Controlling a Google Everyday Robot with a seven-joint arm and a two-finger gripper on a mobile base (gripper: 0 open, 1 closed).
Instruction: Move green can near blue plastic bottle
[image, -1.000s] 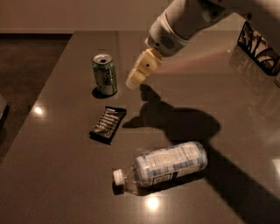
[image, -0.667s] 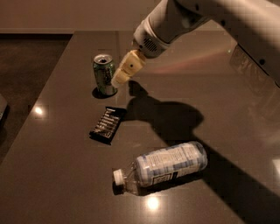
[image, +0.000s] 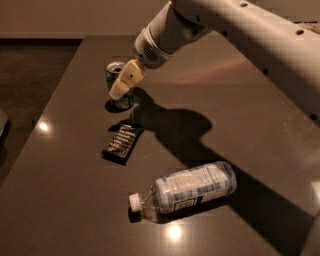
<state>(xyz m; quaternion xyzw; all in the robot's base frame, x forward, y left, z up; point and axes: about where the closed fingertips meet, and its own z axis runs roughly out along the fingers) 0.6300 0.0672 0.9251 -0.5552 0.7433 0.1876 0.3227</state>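
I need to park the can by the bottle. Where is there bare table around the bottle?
Bare table lies left of the bottle, beyond its cap, and along the near edge. Between bottle and wrapper is a narrower gap. It's crowded at the can, where the gripper hangs at its side.

Nothing here can be read. The clear plastic bottle with a white cap, lying on its side on the dark table, has a pale blue-and-white label with fine print too small to make out. The flat black snack wrapper shows only pale stripes. The small green-and-white metal can stands partly hidden behind the gripper, with no lettering legible.
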